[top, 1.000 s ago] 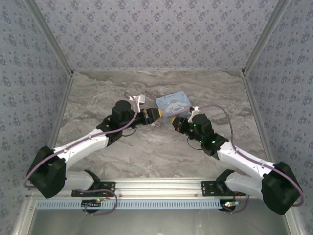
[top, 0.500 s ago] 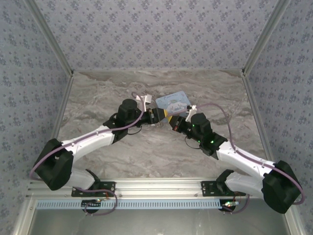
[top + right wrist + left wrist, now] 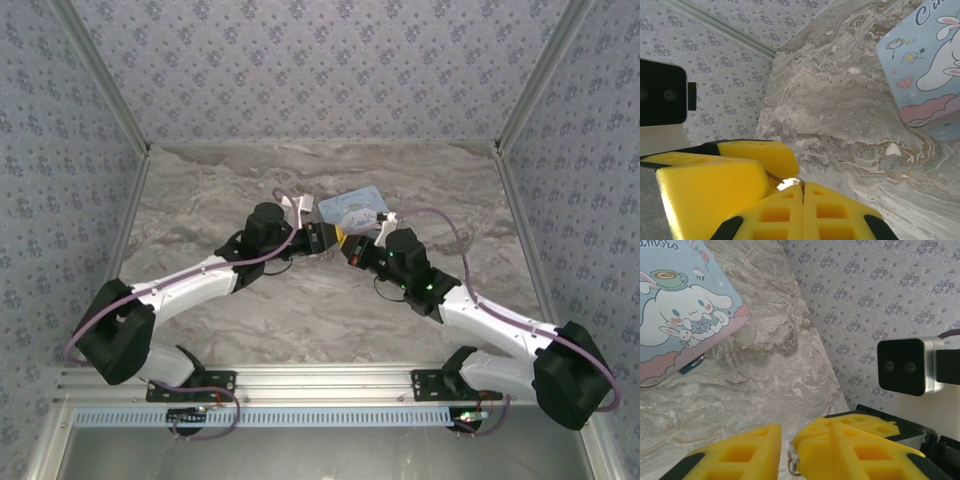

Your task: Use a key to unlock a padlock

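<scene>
The left arm (image 3: 190, 285) and right arm (image 3: 480, 320) are stretching forward and inward, bringing the left gripper (image 3: 330, 240) and right gripper (image 3: 350, 252) tip to tip. The left fingers (image 3: 740, 457) are standing about a third open. The right fingers (image 3: 830, 210) are pressing flush together.

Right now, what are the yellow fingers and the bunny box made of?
Yellow fingers: probably soft foam or rubber, matte, moulded with square holes. Bunny box: smooth printed lid with a slight sheen, maybe tin or card; the look leaves it open.
</scene>
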You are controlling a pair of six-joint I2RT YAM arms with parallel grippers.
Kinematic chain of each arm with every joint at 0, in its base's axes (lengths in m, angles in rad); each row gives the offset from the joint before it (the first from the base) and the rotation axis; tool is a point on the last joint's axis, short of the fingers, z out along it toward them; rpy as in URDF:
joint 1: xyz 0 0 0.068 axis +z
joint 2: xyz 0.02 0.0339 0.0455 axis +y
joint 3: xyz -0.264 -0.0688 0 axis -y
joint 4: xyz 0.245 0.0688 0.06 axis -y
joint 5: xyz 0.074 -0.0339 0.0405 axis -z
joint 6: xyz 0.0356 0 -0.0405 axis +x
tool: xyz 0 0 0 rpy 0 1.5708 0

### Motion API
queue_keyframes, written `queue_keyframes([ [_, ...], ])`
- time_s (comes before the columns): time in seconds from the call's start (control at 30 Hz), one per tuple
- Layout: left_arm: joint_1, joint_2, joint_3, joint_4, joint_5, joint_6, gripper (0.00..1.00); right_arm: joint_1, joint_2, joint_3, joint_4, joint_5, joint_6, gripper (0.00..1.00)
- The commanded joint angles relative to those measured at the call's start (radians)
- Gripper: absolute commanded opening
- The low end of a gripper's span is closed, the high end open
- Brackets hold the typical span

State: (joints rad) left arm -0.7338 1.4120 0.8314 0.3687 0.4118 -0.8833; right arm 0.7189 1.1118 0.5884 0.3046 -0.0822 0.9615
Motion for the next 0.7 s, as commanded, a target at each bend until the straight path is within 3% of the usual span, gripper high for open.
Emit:
queue_keyframes([
  [0.0,-0.007,-0.001,0.04,0.034,0.009,0.001,0.23,0.008,0.005,0.034,0.021,0.0,0.0,0.0],
  [0.2,-0.006,-0.02,0.04,0.007,-0.01,0.026,0.01,0.006,-0.006,0.021,0.018,0.0,-0.006,0.0],
  [0.27,-0.007,-0.033,0.044,-0.012,-0.018,0.046,0.0,-0.005,-0.014,0.015,0.02,-0.025,-0.021,0.01],
  [0.47,0.006,-0.088,0.065,-0.077,-0.016,0.138,0.0,-0.111,-0.067,-0.018,0.078,-0.228,-0.092,0.34],
  [0.67,0.056,-0.148,0.116,-0.147,0.082,0.251,0.0,-0.28,-0.109,-0.052,0.236,-0.515,-0.101,0.61],
])
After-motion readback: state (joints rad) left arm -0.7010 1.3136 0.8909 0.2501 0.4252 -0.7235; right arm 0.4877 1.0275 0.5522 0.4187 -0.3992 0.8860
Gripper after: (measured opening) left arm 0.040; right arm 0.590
